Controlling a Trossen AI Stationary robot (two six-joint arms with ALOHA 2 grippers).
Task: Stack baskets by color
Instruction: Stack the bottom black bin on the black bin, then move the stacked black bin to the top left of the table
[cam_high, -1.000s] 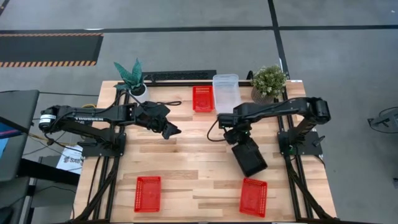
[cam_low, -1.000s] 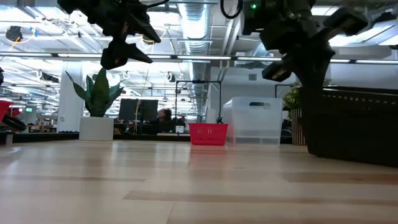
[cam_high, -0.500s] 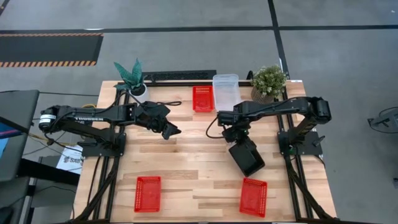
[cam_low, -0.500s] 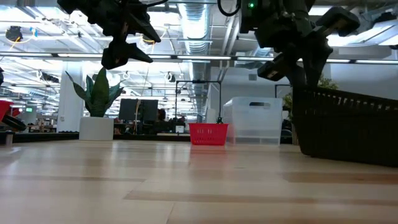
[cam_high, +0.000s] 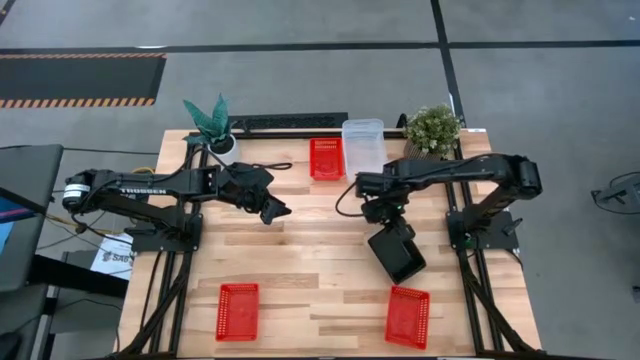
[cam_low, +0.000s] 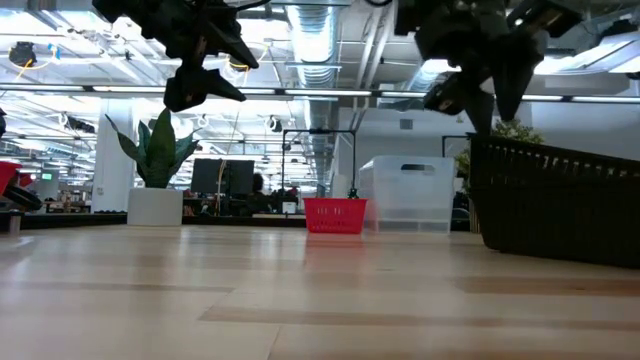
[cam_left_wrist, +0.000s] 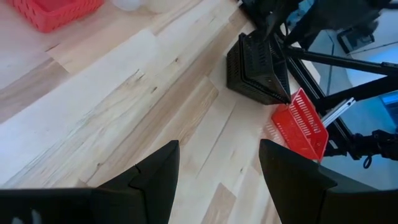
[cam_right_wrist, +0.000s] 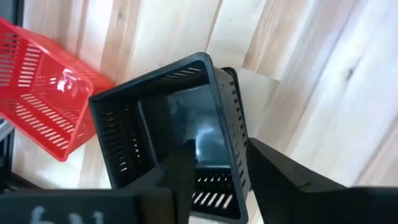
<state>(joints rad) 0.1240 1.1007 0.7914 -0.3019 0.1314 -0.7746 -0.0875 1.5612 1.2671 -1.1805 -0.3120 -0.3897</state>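
In the high view, at left of centre, the left pincer (cam_high: 275, 212) is held above bare desk (cam_high: 300, 255) with its fingers apart, exactly where it was a second ago. Right of centre, the right pincer (cam_high: 385, 212) has been drawn back toward the upper part of the frame and its fingers have parted, so the black basket stack (cam_high: 397, 251) it was gripping is now left standing free on the desk. This is judged to mean the black pile is finished. Three red baskets remain unstacked: one at lower left (cam_high: 237, 310), one at upper centre (cam_high: 326, 158) beside the clear baskets (cam_high: 363, 148), one at lower right (cam_high: 407, 316). The nesting of black shells is shown only by the right wrist view (cam_right_wrist: 180, 134); the low view shows only the stack's side wall (cam_low: 555, 205).
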